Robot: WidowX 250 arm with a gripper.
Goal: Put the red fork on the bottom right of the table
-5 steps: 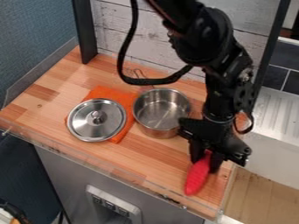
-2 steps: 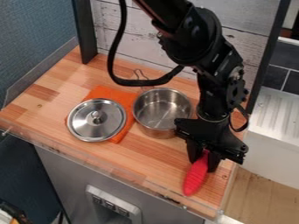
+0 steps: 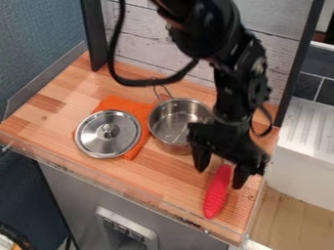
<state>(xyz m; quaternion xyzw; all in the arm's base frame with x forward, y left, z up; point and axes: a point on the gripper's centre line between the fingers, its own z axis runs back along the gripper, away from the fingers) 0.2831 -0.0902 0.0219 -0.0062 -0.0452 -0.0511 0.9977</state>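
Pincer [image 3: 219, 178] spread wide — and the red fork [image 3: 217, 196] lies below it, bottom right on the worktop [image 3: 171, 181]!

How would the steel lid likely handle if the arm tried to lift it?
The steel lid looks like rigid metal, so it probably won't flex. Its shiny, rounded knob may be slippery to pinch. It seems to rest on the orange cloth, which might drag along.

Red utensil [image 3: 217, 191] lies at the table's [image 3: 163, 183] lower right, between the parted fingers of the black gripper [image 3: 220, 172].
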